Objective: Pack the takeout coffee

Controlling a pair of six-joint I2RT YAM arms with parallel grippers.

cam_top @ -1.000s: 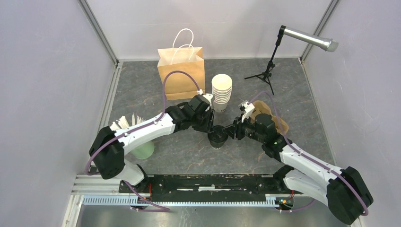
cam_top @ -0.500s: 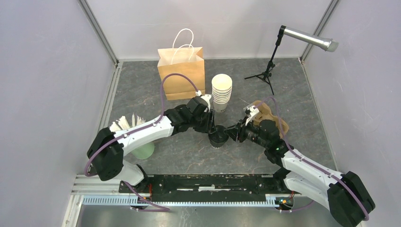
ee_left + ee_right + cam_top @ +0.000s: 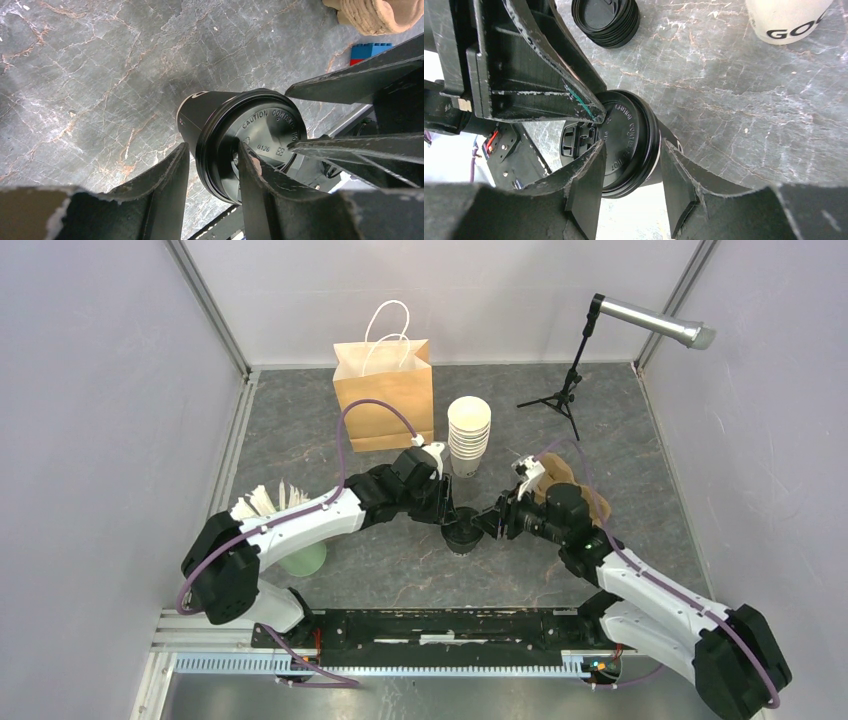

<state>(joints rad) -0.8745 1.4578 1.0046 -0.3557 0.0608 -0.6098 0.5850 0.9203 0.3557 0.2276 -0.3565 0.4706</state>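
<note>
You had one lidded takeout coffee [image 3: 461,532] upright on the bench [image 3: 400,575], well short of the paper bag [image 3: 384,395], your left hand [image 3: 212,152] and right hand [image 3: 631,147] straddling its lid, clamped or not I couldn't tell, so bagging it looked undone

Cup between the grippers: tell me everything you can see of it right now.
The cup has a tapering body that looks black, with a small white mark. It stands upright on the grey marbled table. A round black plastic lid with raised CAUTION lettering sits on top. The left gripper and right gripper come in from opposite sides, each with its fingers straddling the lid's rim. Whether either one grips it cannot be told.
</note>
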